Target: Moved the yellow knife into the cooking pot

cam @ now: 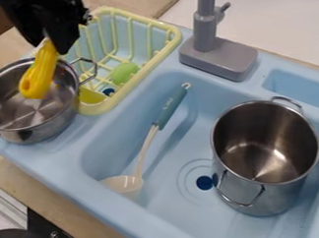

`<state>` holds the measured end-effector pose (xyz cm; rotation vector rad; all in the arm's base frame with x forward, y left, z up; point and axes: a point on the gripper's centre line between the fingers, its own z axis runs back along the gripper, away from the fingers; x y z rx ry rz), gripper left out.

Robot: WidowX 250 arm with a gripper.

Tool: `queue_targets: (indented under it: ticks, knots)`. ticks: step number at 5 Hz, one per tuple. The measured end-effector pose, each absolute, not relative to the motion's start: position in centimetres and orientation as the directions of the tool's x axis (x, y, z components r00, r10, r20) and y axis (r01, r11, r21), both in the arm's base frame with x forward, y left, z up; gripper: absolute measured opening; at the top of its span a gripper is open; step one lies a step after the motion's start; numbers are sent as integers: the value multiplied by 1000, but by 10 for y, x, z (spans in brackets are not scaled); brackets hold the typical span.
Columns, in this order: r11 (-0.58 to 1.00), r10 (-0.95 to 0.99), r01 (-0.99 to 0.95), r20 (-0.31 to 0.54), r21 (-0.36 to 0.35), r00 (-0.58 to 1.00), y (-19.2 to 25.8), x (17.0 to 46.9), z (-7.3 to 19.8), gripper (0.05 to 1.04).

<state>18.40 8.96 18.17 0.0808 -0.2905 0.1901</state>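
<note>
The largest thing is the blue sink unit point(113, 215), which carries the others. In its basin, toward the right end, stands the deep metal pot point(265, 193), upright and with nothing seen inside. At the back left corner of the unit sits the pale yellow rack point(169, 42), with a green piece point(123, 72) in it. The smaller metal pot point(31, 134) is at the front left corner, just beside the rack; this seems to be the cooking pot of the task. The grey faucet point(217, 56) rises at the back edge, and the ladle point(167, 109) leans in the basin, its bowl toward the front edge.

The black gripper point(48, 37) is above the smaller pot, closed on the upper end of the yellow knife point(40, 77). The knife hangs down, a little tilted, over the opening of this pot; whether its lower end is below the rim cannot be told.

So the task appears to be mostly done: the knife is grasped and brought to the pot. What is left, by judgement, is a small lowering if needed, then the release, and finally the gripper must go away.
</note>
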Motion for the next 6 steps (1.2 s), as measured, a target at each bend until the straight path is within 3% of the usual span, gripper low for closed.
queue_targets:
  ticks: [4,5,6]
  knots:
    - [966,225,-250,255,67,940,96,174,153,466]
    - [963,238,-260,237,66,942,96,173,149,539]
    - [966,240,-255,205,47,949,96,171,144,825]
